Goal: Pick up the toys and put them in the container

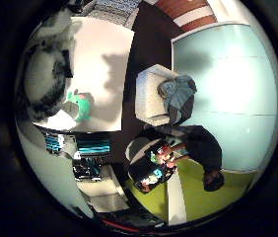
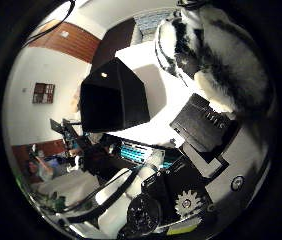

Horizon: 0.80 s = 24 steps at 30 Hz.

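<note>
A: We have a black-and-white plush toy [image 2: 216, 55] pressed close against the palm, and our hand [image 2: 201, 130] looks curled round it. We'd judge it soft and light, squashing easily; hold the fat body, not a limb.

B: Agreed. Only our thumb-side view shows the black container [image 2: 112, 97], on the white tabletop [image 1: 104, 59] just beyond the hand. The little-finger view alone shows a small green toy [image 1: 81, 105] nearby.
</note>
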Available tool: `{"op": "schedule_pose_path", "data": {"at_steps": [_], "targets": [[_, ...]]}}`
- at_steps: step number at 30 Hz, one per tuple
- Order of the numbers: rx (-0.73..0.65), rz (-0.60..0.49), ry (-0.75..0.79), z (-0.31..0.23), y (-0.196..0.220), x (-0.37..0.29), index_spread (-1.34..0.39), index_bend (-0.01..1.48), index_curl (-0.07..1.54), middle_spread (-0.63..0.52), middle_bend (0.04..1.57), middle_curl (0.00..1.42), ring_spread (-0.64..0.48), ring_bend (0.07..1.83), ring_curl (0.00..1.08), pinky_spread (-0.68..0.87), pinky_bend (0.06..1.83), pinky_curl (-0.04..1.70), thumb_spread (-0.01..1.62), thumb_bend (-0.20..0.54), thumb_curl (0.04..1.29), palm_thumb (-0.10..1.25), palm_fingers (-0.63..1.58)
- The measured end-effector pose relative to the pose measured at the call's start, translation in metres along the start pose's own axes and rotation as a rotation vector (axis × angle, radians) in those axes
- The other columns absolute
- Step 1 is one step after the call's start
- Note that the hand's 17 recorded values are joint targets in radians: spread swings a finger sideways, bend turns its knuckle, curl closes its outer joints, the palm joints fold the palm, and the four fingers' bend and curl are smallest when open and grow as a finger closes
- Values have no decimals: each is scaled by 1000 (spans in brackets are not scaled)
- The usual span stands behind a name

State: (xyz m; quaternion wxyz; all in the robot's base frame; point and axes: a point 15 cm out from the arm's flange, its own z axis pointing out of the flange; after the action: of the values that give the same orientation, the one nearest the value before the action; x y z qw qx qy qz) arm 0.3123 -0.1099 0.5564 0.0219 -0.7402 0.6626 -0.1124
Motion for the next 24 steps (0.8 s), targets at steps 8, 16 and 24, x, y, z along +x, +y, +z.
{"op": "schedule_pose_path", "data": {"at_steps": [8,16,24], "targets": [[81,-71,-24,-40,-6,-62,-364,871,1058,-214,1200,992,-250,1347,793,-206,1279,944,862,-18,762,1008,1025],[134,-141,-75,-58,-9,-127,-365,857,1061,-216,1179,996,-254,1323,802,-213,1241,975,854,-19,766,1005,1043],[198,-211,-139,-75,-15,-191,-368,842,1065,-218,1170,1001,-258,1305,811,-220,1215,999,838,-16,769,1016,1057]]}}
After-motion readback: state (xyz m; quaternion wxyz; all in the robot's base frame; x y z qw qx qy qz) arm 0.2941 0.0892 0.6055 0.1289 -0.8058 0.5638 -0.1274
